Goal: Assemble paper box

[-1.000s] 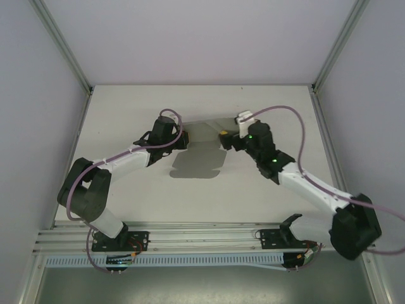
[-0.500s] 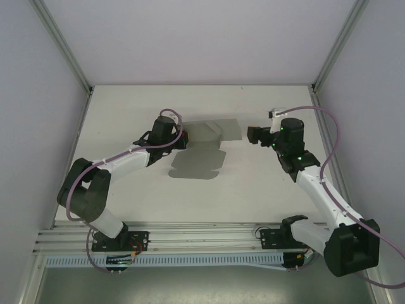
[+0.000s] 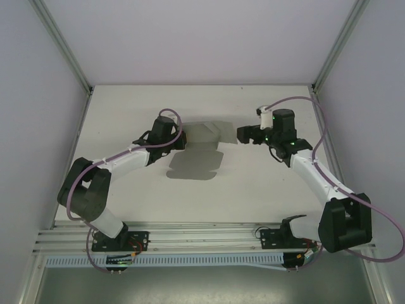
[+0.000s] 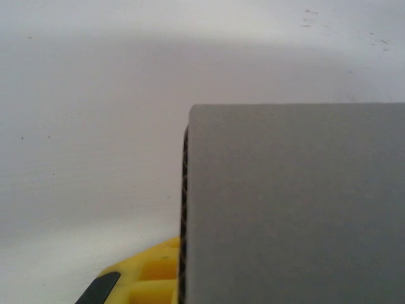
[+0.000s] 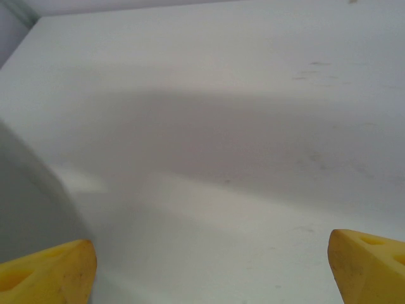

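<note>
box point(image 3: 196, 166) thin, light, bendy | L gripper point(image 3: 183, 141) pinches its edge | R gripper point(image 3: 241, 134) wide, empty | we'd take flap edges

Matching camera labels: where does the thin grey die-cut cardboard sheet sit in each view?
Top external: the thin grey die-cut cardboard sheet lies mid-table, with its far part folded up.
Left wrist: a grey panel fills the lower right.
Right wrist: a grey sliver at the left edge, likely the same sheet.
Shared landmark: the white tabletop.
</note>
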Controlling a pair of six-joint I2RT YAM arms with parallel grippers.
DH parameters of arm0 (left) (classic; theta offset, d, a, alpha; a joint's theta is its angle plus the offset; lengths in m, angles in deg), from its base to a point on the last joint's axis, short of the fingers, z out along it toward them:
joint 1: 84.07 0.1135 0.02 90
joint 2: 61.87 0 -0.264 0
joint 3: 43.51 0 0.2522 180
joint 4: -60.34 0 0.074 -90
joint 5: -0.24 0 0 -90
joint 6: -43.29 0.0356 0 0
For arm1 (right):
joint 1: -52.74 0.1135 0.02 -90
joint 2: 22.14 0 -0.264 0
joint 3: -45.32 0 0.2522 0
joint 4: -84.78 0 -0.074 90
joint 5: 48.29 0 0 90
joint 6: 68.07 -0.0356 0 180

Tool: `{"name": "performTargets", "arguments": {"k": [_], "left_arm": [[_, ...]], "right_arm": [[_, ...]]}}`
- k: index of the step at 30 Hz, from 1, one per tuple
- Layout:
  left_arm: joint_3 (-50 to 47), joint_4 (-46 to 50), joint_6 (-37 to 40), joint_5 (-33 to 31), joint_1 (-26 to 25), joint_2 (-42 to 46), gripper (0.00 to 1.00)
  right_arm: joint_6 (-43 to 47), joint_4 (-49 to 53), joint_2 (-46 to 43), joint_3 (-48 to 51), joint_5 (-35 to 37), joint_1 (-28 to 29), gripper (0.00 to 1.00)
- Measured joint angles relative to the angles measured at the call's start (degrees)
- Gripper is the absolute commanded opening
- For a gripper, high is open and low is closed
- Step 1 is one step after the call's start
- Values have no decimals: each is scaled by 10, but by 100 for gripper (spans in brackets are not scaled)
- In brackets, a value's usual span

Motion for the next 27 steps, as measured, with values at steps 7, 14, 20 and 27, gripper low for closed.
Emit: {"name": "performTargets", "arguments": {"k": [7,14,20,27], "left_arm": [[15,6,-5,5,-1,-10,0],[17,12,-6,7,-3,-15,0],[21,15,-5,16,-2,-18,0],[27,21,1,17,-2,-19,0]], "right_arm": [[5,0,30,-3,-42,73,93],[5,-24,81,-19,-54,104,90],[19,-24,130,-60,-57,127,82],[55,5,134,-87,-81,128,81]]}}
